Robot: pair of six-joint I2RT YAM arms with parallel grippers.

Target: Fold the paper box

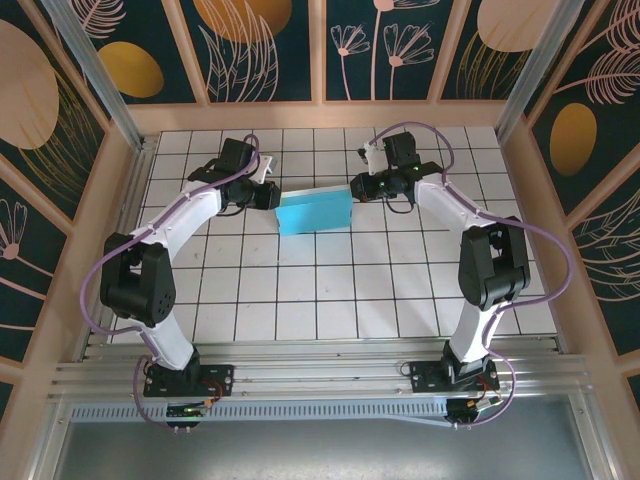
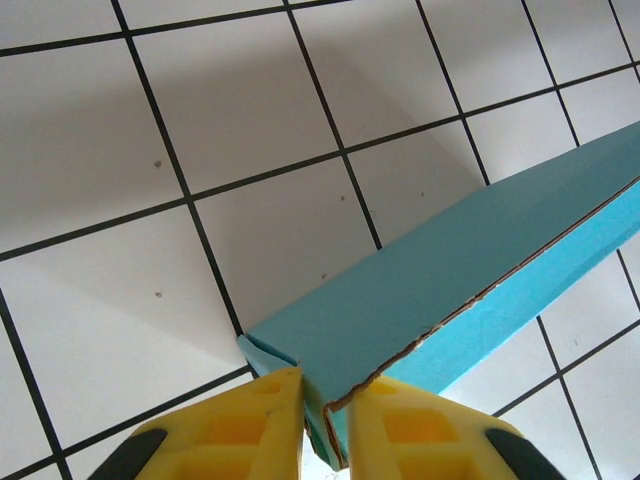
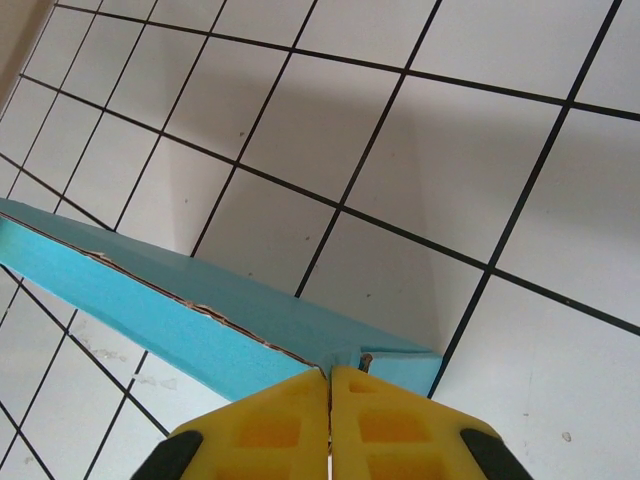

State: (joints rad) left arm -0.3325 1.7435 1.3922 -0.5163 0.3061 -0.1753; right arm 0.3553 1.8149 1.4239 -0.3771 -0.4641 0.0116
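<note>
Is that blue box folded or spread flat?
Folded: the paper box is a closed cyan shape, edges meeting along a seam, ends pinched by the left tool and right tool.

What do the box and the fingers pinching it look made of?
Paper box: thin card, matte cyan; the seam's raw edge shows pale-brown fibre. Left gripper fingers: probably moulded or printed plastic, matte yellow, with recessed pockets.
</note>
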